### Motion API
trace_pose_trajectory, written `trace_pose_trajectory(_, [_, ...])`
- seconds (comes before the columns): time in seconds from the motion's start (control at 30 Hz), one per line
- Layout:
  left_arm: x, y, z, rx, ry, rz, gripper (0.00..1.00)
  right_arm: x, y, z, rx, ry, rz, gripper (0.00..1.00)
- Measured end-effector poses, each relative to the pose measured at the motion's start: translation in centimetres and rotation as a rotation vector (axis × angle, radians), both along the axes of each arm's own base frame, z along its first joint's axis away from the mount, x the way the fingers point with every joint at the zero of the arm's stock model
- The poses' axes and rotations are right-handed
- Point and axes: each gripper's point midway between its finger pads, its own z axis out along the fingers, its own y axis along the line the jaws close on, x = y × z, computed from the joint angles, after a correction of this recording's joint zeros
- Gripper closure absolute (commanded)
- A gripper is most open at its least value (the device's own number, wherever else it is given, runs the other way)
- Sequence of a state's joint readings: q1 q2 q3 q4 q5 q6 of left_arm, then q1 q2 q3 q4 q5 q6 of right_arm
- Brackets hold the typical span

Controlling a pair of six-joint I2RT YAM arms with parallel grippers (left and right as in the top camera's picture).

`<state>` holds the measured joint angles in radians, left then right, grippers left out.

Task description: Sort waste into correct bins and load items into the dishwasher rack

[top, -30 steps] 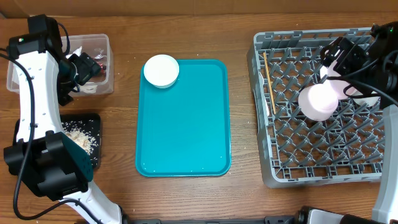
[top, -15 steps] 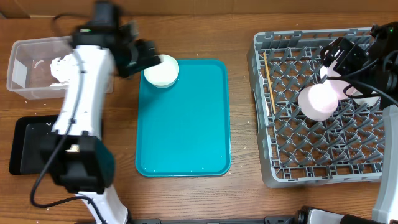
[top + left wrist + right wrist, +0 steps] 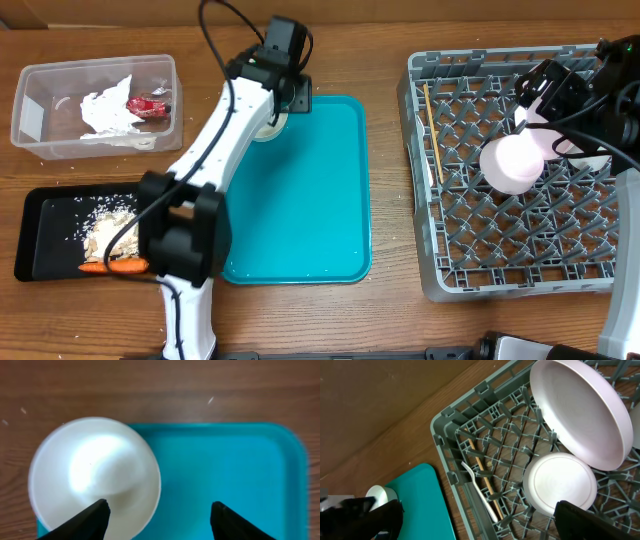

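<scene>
Rack (image 3: pixel 440 280) at the table's right edge already carries the plate (image 3: pixel 580 410), a bowl (image 3: pixel 560 485), the fork (image 3: pixel 480 492) and the chopsticks (image 3: pixel 432 130). The teal tray (image 3: pixel 300 200) carries only a white cup (image 3: pixel 95 470) at its far left corner, which I judge the last item to load. At the table's left edge the clear tub (image 3: pixel 40 100) with napkin (image 3: pixel 105 105) and red wrapper (image 3: pixel 145 104), and the black tray (image 3: pixel 45 240) with scraps (image 3: pixel 105 225) and carrot (image 3: pixel 112 266), look sorted. My left gripper (image 3: pixel 159 506) hangs over the cup, jaws apart astride its rim and not yet gripping, and my right gripper (image 3: pixel 477 510) hovers spread and empty above the rack.
</scene>
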<state>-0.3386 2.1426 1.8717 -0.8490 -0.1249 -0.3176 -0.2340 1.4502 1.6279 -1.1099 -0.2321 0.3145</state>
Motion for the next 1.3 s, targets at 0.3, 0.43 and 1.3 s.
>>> trace_pose_trajectory(0.3, [-1.5, 0.1, -4.3, 0.041, 0.129, -0.059, 0.31, 0.0, 0.0, 0.0, 0.000, 0.000, 0.000, 0.00])
trace_pose_trajectory(0.43, [-2.5, 0.4, -4.8, 0.057, 0.177, -0.069, 0.38, 0.0, 0.0, 0.0, 0.000, 0.000, 0.000, 0.00])
trace_pose_trajectory(1.3, [-8.9, -1.9, -7.4, -0.026, 0.468, -0.160, 0.96, 0.0, 0.0, 0.0, 0.000, 0.000, 0.001, 0.00])
